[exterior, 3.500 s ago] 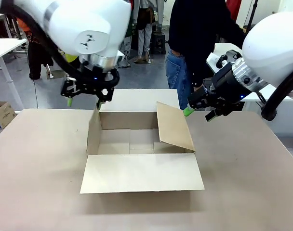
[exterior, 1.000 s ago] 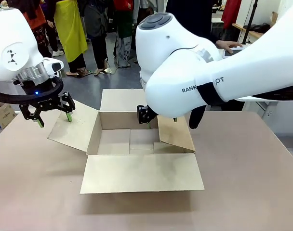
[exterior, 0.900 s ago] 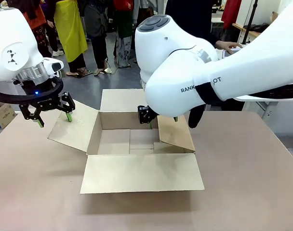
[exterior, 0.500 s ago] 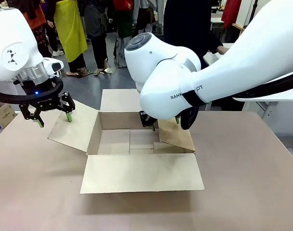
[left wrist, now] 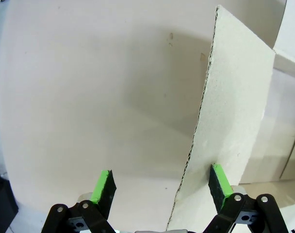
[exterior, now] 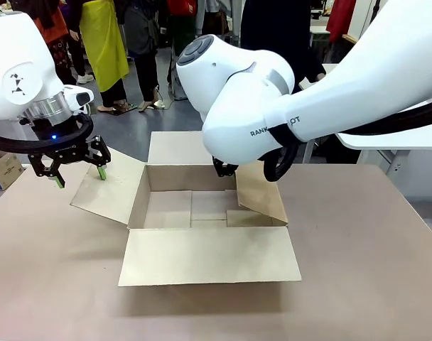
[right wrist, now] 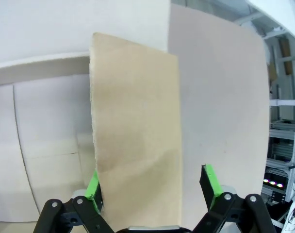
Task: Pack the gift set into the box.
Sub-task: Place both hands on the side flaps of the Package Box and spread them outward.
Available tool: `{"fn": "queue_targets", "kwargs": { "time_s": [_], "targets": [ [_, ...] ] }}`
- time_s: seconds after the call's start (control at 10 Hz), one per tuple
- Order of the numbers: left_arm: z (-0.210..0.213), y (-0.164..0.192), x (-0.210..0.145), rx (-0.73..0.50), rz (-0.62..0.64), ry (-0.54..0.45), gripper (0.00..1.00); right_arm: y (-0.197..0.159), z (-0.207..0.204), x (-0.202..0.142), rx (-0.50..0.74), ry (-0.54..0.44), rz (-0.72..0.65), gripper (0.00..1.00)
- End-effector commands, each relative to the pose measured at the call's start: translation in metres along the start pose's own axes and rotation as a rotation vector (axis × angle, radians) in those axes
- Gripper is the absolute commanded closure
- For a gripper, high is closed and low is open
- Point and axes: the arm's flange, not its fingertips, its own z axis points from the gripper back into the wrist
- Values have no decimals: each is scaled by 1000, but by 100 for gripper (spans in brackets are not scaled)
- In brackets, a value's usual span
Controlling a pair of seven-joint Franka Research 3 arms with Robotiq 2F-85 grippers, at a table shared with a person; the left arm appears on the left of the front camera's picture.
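1. Since 3.5 s ago the left flap (exterior: 106,186) has folded outward, and the right arm has swung across over the box (exterior: 187,177).
2. At the left gripper (left wrist: 162,180), fingers are apart; that flap's edge rises between them, nearer one pad.
3. At the right gripper (right wrist: 151,183), fingers are apart, straddling the inward-leaning right flap (right wrist: 135,121).
4. Step in hand: opening flaps. The next move probably calls for pushing this flap outward before packing.

White rounded arms (exterior: 273,85); black left pincer (exterior: 81,178), green pads (left wrist: 103,187); blue wrist light (exterior: 53,138).
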Motion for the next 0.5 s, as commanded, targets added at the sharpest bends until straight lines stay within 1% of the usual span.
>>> {"fn": "queue_targets", "kwargs": {
  "time_s": [0.0, 0.2, 0.4],
  "targets": [
    [2, 0, 0, 17, 7, -3, 0, -35, 9, -16, 15, -26, -70, 0],
    [2, 0, 0, 17, 7, -3, 0, -77, 15, -16, 63, -23, -122, 0],
    [2, 0, 0, 17, 7, -3, 0, -136, 4, -10, 227, 17, -169, 0]
  ]
}}
